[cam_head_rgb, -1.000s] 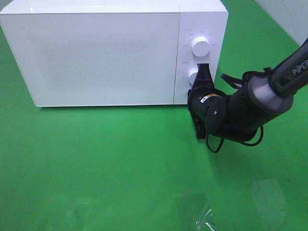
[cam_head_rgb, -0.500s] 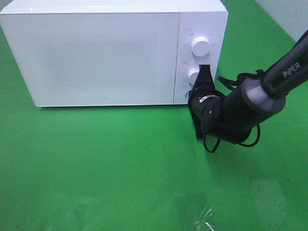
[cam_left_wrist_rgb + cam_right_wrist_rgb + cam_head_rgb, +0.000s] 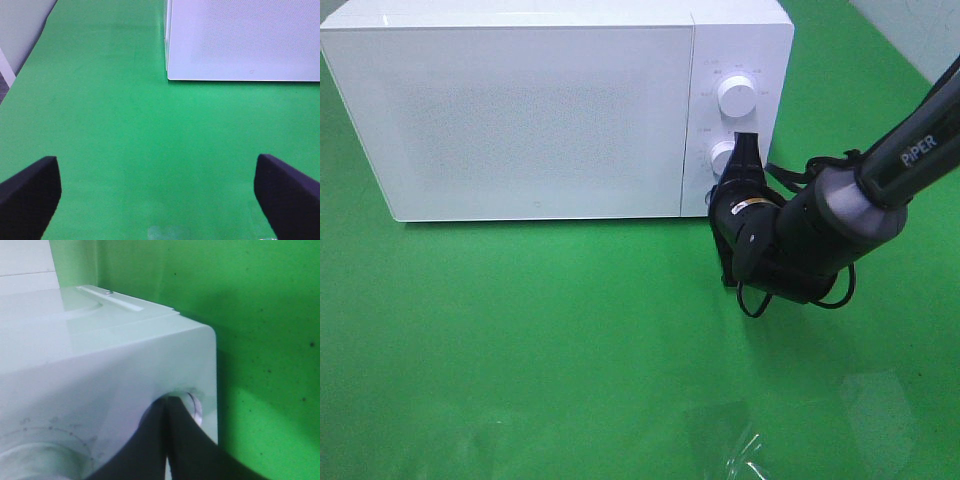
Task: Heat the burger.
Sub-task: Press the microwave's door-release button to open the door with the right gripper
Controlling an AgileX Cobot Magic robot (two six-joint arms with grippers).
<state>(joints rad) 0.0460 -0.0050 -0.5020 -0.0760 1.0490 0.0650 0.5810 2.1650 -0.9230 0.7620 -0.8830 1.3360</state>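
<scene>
Since the burger shows in no view, I cannot place it. With the microwave [image 3: 535, 110] shut, I judge it is inside, unconfirmed.

Right gripper [image 3: 747, 143]: jaws together, holding nothing, tips at the control panel [image 3: 772, 60] just beside the lower knob [image 3: 722, 158].

Risks: closed tips could skid off the rounded knob and mis-set the dial. A hard push could shove the oven farther back on the green table [image 3: 520, 350].

The oven's right edge lies near the tips, so there is little sideways margin.

Left gripper [image 3: 159, 200]: jaws wide apart, empty, over open cloth near-left of the oven. Plenty of room on the near side.
</scene>
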